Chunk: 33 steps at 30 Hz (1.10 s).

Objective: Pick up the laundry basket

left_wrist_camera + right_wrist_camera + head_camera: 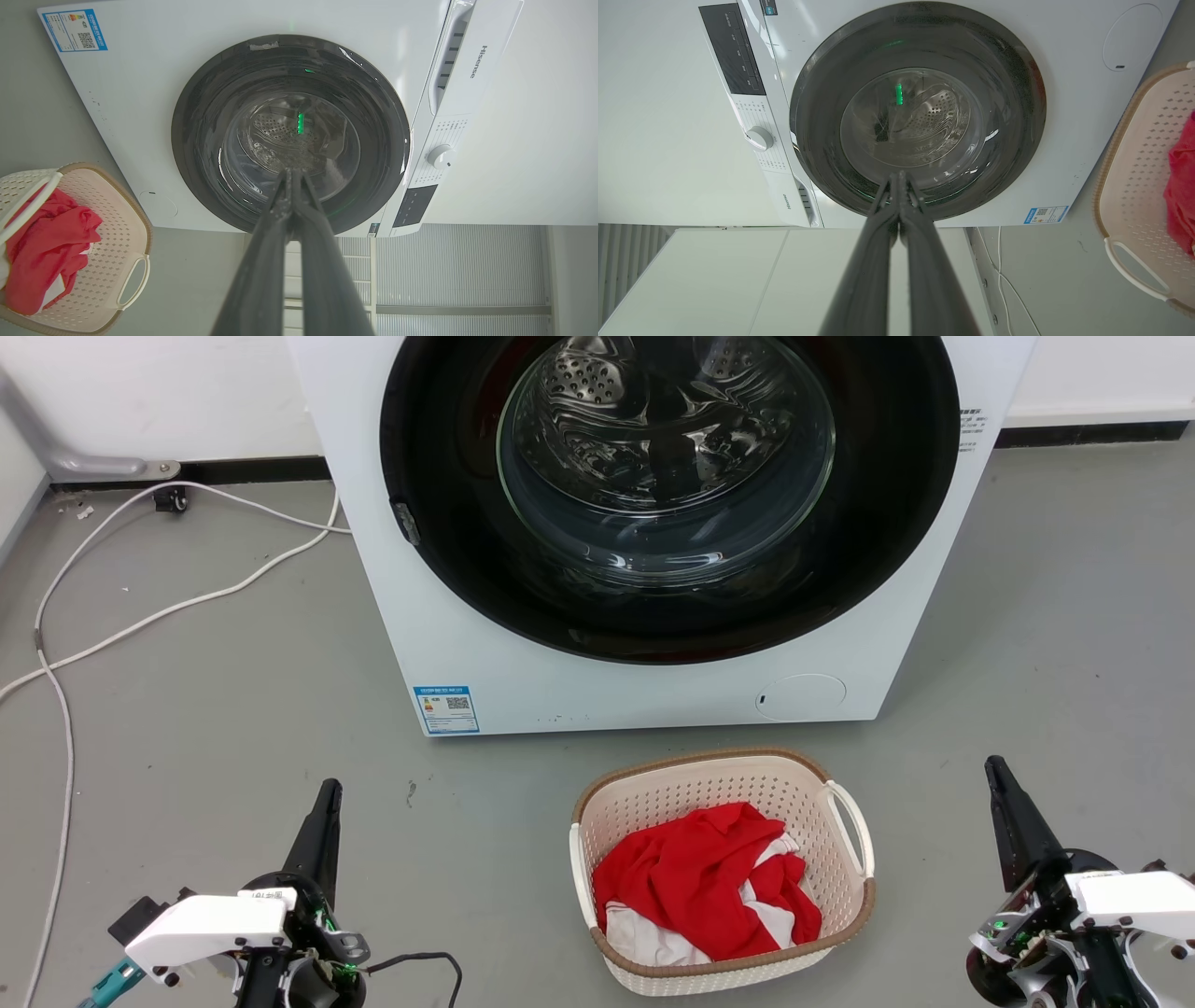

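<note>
L end effector (329, 791): fingers pressed together, nothing between them. Sits low, left of the basket and well apart from it, tips pointing twd the washer.
R end effector (994, 765): fingers pressed together, holding nothing. Sits right of the basket, near it, no contact.
basket: laundry basket (644, 803) upright on the floor (233, 728), just in front of the washer (653, 695), right of the washer's centre in head view.
rel pos: basket lies between the two end effectors, closer to R.
handles: loop handle (854, 831) on the side facing R.
contents: red cloth (691, 877) on top, white cloth (653, 943) under it, both inside the basket.
wrist views: basket at lower-left edge of L view and right edge of R view. Both finger pairs line up w/ the washer door (667, 495).
misc: white cable (168, 611) on the floor, left of the washer.
</note>
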Available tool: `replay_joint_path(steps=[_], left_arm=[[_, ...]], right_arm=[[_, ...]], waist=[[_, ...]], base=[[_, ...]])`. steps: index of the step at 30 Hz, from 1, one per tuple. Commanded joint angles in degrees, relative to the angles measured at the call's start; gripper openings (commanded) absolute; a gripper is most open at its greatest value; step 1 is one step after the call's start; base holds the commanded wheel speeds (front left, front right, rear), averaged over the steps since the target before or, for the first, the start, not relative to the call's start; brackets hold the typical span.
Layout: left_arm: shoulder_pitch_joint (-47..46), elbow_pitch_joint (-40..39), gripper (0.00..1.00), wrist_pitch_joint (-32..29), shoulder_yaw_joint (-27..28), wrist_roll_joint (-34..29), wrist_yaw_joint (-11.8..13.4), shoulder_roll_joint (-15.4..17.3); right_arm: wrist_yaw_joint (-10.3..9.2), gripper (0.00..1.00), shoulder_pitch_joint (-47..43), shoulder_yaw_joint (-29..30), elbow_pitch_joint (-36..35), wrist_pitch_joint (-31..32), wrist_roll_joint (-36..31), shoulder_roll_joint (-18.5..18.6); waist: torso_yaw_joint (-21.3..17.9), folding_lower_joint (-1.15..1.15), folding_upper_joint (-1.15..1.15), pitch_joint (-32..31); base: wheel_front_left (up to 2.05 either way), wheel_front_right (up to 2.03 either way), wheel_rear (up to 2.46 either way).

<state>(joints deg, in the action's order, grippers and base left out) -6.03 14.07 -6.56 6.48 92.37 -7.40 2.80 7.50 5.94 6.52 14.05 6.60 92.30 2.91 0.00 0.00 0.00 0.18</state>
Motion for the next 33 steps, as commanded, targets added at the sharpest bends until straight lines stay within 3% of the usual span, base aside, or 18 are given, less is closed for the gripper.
replay_joint_path(steps=[1,23,24,26,27,28,33], left_arm=[[-0.46,0.02,0.00,-0.13,0.12,0.11,-0.21,0.16],[-0.46,0.02,0.00,-0.13,0.12,0.10,-0.21,0.16],[-0.46,0.02,1.00,-0.13,0.12,0.10,-0.21,0.16],[0.46,0.69,1.00,0.02,-0.08,-0.01,0.07,-0.11],[0.82,0.98,0.00,0.13,-0.16,-0.04,0.08,-0.17],[1.20,1.23,1.00,0.23,-0.24,-0.08,0.08,-0.23],[1.48,0.09,1.00,1.73,-0.09,-1.87,0.06,-0.20]], right_arm=[[-0.02,0.00,0.62,0.01,0.04,0.05,0.23,-0.06],[-0.02,0.00,0.62,0.01,0.04,0.05,0.23,-0.06],[-0.02,1.00,0.62,0.01,0.04,0.05,0.23,-0.06],[0.00,1.00,-0.49,-0.07,0.73,-0.01,-0.01,-0.03],[0.00,0.00,-0.82,-0.14,1.02,-0.12,-0.07,-0.04],[0.00,1.00,-1.22,-0.21,1.35,-0.22,-0.14,-0.05],[0.00,1.00,-1.36,-0.54,0.86,-1.72,-2.17,-0.05]], waist=[[0.00,0.00,0.00,0.00],[0.00,0.00,0.00,0.00],[0.00,0.00,0.00,0.00],[0.00,0.00,0.00,0.00],[0.00,0.00,0.00,0.01],[0.00,0.00,0.00,0.02],[0.02,0.00,0.00,0.06]], base=[[0.00,0.00,0.00],[0.00,0.00,0.00],[0.00,0.00,0.00],[0.00,0.00,0.00],[0.00,0.00,0.00],[0.00,0.00,0.00],[0.00,0.00,0.00]])
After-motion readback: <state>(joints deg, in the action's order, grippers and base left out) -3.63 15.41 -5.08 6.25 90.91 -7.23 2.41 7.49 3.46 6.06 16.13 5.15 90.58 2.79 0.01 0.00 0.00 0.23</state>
